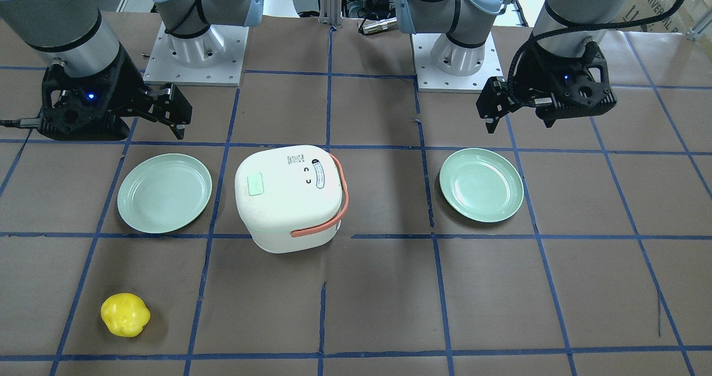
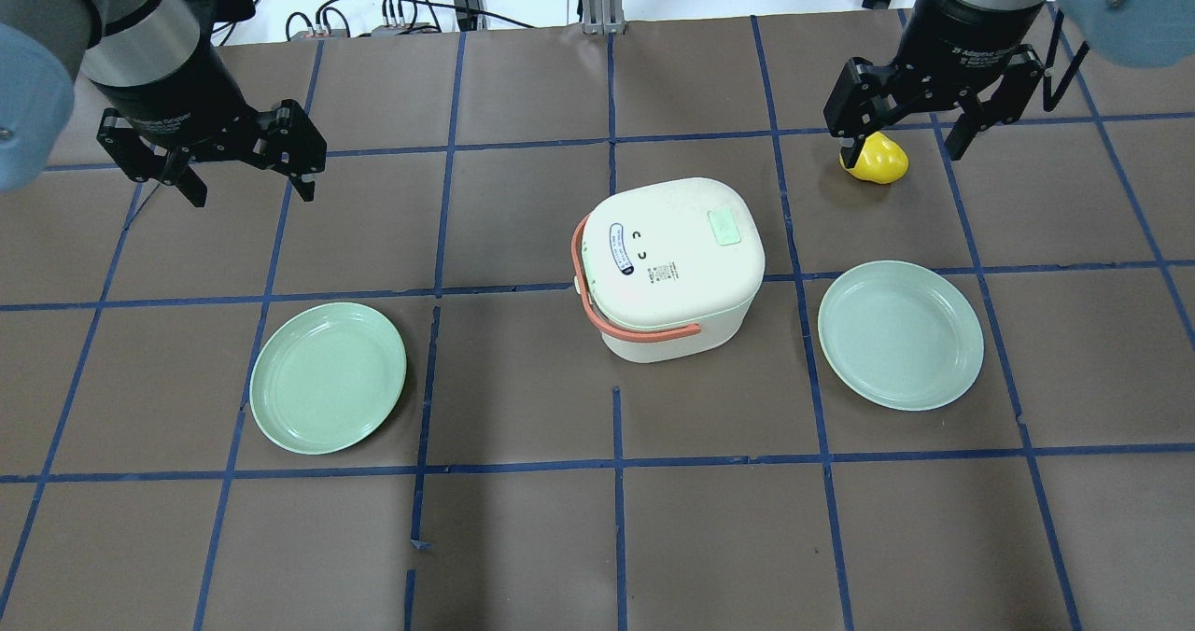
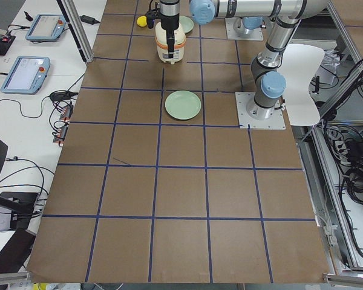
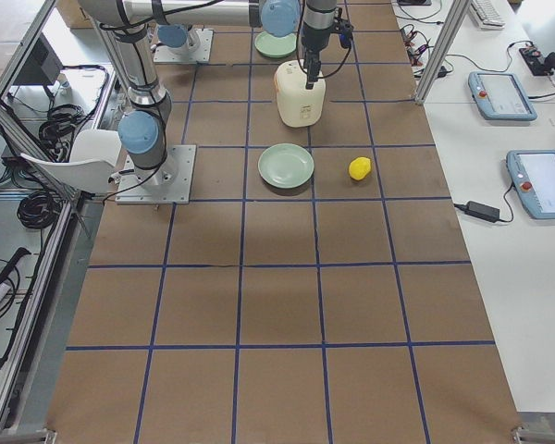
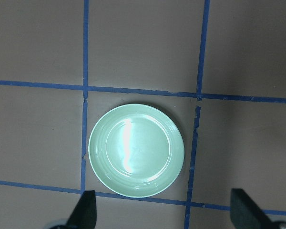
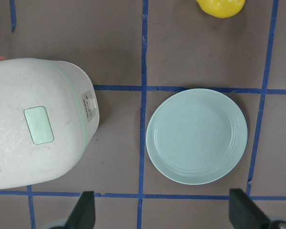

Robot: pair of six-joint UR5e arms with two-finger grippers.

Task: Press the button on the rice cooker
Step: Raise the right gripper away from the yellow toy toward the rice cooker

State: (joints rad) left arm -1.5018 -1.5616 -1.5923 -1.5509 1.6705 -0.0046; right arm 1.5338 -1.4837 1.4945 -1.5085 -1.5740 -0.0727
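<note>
The press looks not yet begun: the left tool [image 2: 252, 192] and right tool [image 2: 902, 148] both hang open and empty, well apart from the pale green button [image 2: 724, 228] on the rice cooker [image 2: 674, 281].

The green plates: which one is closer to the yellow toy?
The plate on the robot's right, on the same side of the rice cooker as the yellow toy; the other plate lies opposite.

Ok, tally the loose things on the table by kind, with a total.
Green plates: 2
White rice cooker: 1
Yellow toy fruit: 1
Total: 4
</note>
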